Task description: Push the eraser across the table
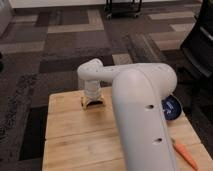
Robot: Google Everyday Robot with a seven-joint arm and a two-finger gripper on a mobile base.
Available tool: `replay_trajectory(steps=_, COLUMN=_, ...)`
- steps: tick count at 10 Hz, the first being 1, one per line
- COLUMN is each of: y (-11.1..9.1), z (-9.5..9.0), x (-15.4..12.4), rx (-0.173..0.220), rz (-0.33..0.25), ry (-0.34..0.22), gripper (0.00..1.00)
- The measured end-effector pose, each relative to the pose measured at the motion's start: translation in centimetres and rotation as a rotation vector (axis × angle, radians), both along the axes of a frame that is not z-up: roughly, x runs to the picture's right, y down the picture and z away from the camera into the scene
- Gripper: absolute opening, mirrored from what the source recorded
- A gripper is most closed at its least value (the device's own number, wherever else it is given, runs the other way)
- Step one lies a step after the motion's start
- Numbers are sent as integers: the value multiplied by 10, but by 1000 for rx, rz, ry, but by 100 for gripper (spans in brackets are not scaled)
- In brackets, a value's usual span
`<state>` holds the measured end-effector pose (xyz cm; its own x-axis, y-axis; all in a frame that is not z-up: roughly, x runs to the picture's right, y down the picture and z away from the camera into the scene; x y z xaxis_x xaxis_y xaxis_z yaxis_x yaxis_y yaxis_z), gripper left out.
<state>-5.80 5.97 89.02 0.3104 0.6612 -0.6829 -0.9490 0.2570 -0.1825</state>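
One view takes it all in: a thick white arm [142, 110] fills the middle and right of the frame and bends down to the claw [93, 102], which sits low over the pale wooden desk [75, 137] near its upper edge. How far the claw is open cannot be told. The eraser [93, 105] shows as a small dark patch at the claw's tip. A blue dish [171, 108] lies at the right edge, an orange carrot [184, 154] lower right.

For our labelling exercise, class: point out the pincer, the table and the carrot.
pincer [93, 103]: camera view, its lower end, low over the table's far part.
table [75, 135]: camera view, bare planks left of the arm.
carrot [184, 153]: camera view, middle of its orange body, near the table's right edge.
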Motion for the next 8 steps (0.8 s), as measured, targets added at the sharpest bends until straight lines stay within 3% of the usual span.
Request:
replay_trajectory(steps=1, y=-18, z=6, x=4, rx=12, rz=-18, ry=6, gripper=65)
replay_trajectory(steps=2, y=-70, z=18, x=13, rx=67, rz=-61, ry=32, gripper=65)
replay_trajectory(steps=3, y=-100, z=21, x=13, rx=104, rz=-88, ry=47, gripper=65)
replay_trajectory(steps=5, y=-147, z=16, x=-10, rx=173, rz=-149, ry=48, gripper=65)
replay_trajectory(steps=6, y=-153, z=10, x=-25, rx=183, rz=-169, ry=32, gripper=65)
replay_trajectory(steps=8, y=-146, z=-5, x=-44, rx=176, rz=-174, ry=-7, gripper=65)
